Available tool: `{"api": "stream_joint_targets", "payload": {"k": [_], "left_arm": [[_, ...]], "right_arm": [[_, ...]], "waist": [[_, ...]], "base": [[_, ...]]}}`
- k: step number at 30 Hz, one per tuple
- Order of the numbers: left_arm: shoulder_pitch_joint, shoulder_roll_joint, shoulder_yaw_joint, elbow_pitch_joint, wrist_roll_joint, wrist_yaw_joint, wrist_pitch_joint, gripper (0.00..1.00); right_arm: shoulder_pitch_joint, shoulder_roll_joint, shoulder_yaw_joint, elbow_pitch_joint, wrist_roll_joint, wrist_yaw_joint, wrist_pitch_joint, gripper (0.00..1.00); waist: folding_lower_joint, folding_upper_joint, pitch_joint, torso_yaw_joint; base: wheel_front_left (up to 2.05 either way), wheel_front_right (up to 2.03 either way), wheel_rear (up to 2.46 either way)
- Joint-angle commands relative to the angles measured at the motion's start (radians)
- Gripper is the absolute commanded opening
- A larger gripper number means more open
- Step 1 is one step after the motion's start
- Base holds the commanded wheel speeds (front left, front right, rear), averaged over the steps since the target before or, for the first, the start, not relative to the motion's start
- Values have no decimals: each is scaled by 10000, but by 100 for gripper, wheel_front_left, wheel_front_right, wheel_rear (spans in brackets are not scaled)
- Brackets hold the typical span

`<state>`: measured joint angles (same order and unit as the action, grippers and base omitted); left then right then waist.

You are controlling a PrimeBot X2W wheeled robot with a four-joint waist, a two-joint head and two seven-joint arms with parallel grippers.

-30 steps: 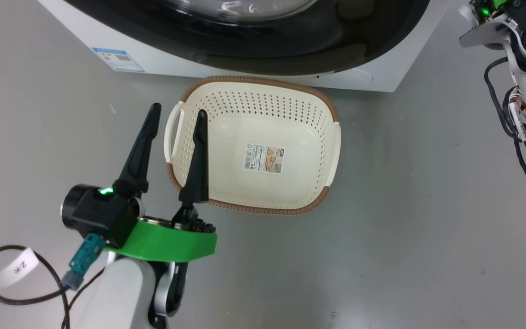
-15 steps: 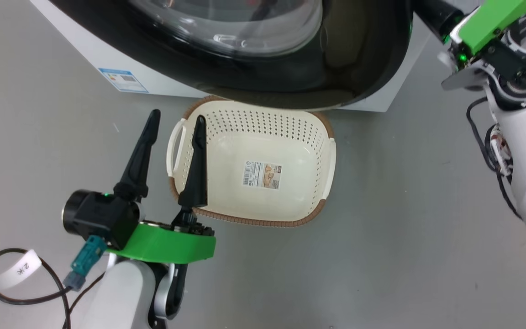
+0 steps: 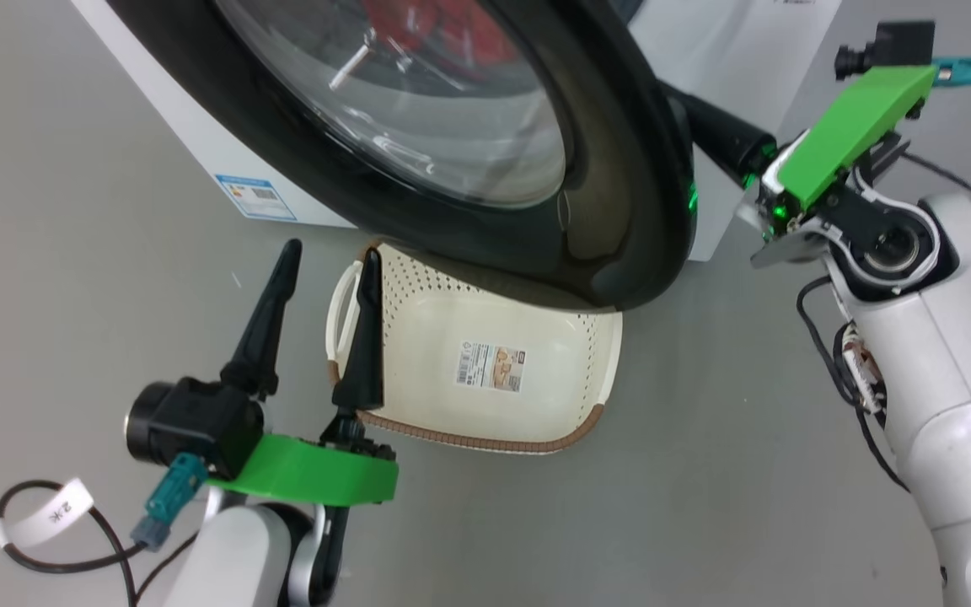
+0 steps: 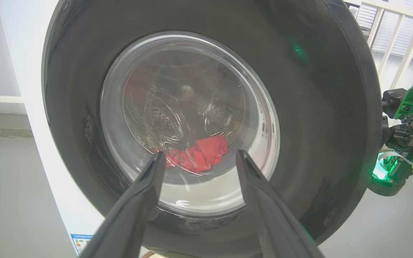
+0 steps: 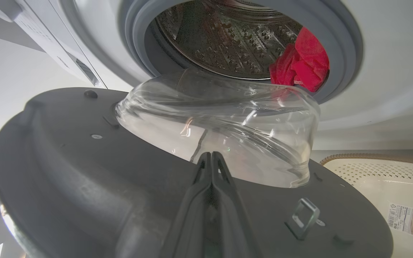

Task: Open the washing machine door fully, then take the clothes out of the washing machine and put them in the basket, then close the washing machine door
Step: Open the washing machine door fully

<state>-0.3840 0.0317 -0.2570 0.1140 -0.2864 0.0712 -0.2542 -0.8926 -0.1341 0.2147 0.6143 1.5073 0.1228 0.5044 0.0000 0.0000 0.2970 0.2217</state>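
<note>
Glossy black plastic is being seen standing ajar: the washing machine door (image 3: 620, 211) is hanging part open from the washing machine (image 5: 389, 89), its free edge out over the far end of the basket (image 3: 485, 443), which is sitting empty on the floor (image 3: 705, 421) just in front. The clothes (image 5: 301, 61) are lying inside the drum, at the rubber ring. The right tool (image 5: 210, 154) is being shown pressed together and pinching nothing, its fingers laid along the door's grey inner face with the tips at the foot of the glass bowl. The opening step is judged unfinished. The left tool (image 3: 329, 250) is being held spread and empty above the basket's left handle, just before the door's outer face. Several risks are being judged from here. The paired fingers could be slid off the smooth inner face, or snagged on the metal latch hook beside them. A wider swing could bring the door against the left tool, since that arm is sitting in its path. The door's low edge could also be dragged across the basket rim, so that the basket is pushed aside.
</note>
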Motion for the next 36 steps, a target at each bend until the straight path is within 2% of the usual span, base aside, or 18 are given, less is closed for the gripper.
{"api": "stream_joint_targets", "payload": {"k": [1,27,36], "left_arm": [[200,185,303,-180,-70,66,-76,100],[987,185,320,-18,-9,261,-76,100],[1162,185,226,198,-31,360,-76,100]], "right_arm": [[208,233,155,-372,129,79,79,0],[2963,464,485,-2426,266,79,692,0],[3728,613,618,-3091,393,79,791,0]], "waist": [[0,0,-228,59],[0,0,-1606,564],[0,0,-1889,969]], "base": [[0,0,0],[0,0,0],[0,0,0]]}}
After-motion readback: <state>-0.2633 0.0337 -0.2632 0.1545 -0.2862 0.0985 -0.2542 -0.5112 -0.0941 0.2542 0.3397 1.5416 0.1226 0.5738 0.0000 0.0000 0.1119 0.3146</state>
